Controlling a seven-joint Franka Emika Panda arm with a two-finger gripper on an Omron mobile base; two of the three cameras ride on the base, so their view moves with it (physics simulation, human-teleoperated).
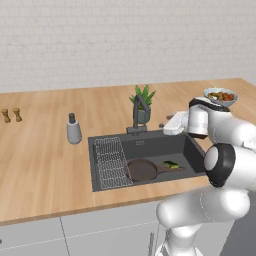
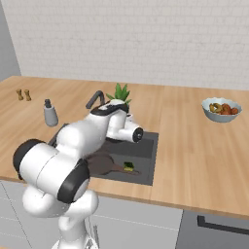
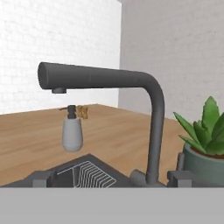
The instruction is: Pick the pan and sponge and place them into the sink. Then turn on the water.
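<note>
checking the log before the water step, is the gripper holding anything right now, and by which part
Nothing appears held. The pan and sponge lie in the sink, away from the hand, which faces the faucet. The fingers themselves can't be made out.

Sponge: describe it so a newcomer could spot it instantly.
Find the dark recessed sink in the wooden counter. On its floor lies a brown pan; the sponge sits by the pan's handle, small, flat, green with a dark face, unlike the leafy plant behind the faucet.

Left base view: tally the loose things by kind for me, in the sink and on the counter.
Pan: 1
Sponge: 1
Soap dispenser: 1
Potted plant: 1
Bowl of food: 1
Small brown shakers: 2
Total: 7
</note>
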